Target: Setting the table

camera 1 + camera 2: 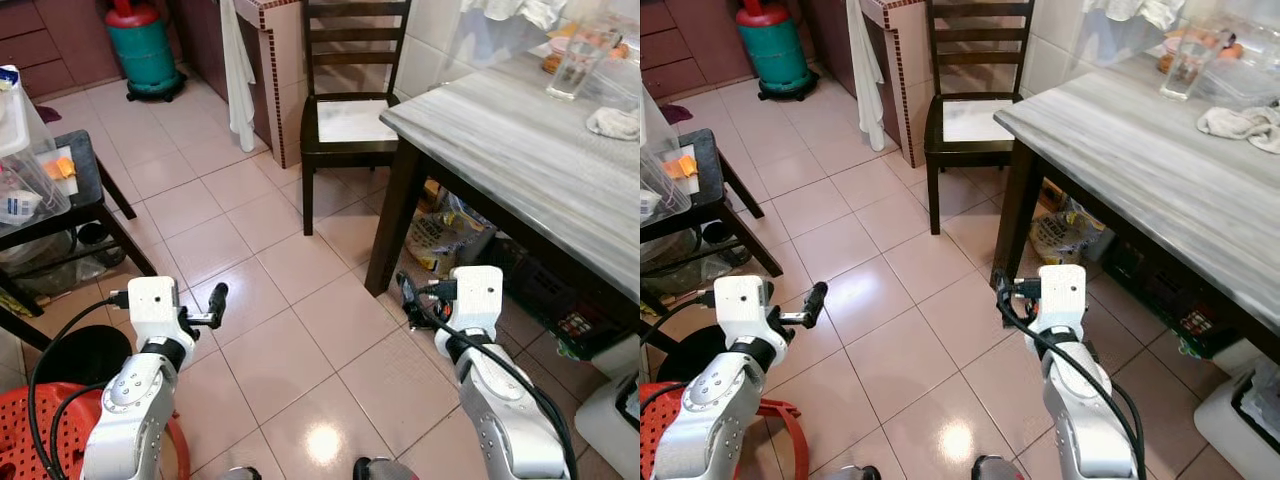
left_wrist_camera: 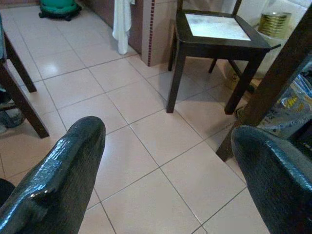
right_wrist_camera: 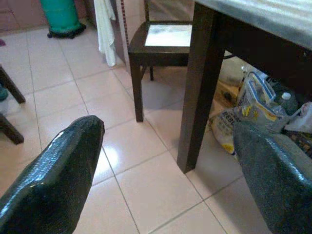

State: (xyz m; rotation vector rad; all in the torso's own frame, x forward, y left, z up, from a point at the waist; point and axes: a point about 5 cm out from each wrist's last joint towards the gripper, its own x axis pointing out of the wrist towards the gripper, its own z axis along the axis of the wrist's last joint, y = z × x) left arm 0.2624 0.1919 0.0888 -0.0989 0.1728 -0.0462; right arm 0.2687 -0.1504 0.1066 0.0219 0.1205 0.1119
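The step in hand is judged to be the approach: the robot stands on the tiled floor (image 1: 250, 330) beside the dining table (image 1: 520, 160), with nothing carried, and no place setting is laid out yet. The next move calls for turning toward the table, raising an arm above the tabletop edge, and locating an item to set out.

The dining table is the largest task item. Its top is pale, grey-streaked and wood-grained, carried on dark legs; it lies ahead and to the robot's right. A dark wooden chair (image 1: 345, 120) with a pale seat stands at its far end, near the corner. At the table's far side stand a clear glass container (image 1: 580, 55) and a crumpled white cloth (image 1: 612, 122), the cloth just beside the container. Most of the near tabletop is bare.

The left gripper (image 2: 165, 175) is held at about tabletop height over the floor, fingers spread apart and empty. The right gripper (image 3: 170, 175) is held at about tabletop height near the table, fingers likewise spread apart and empty
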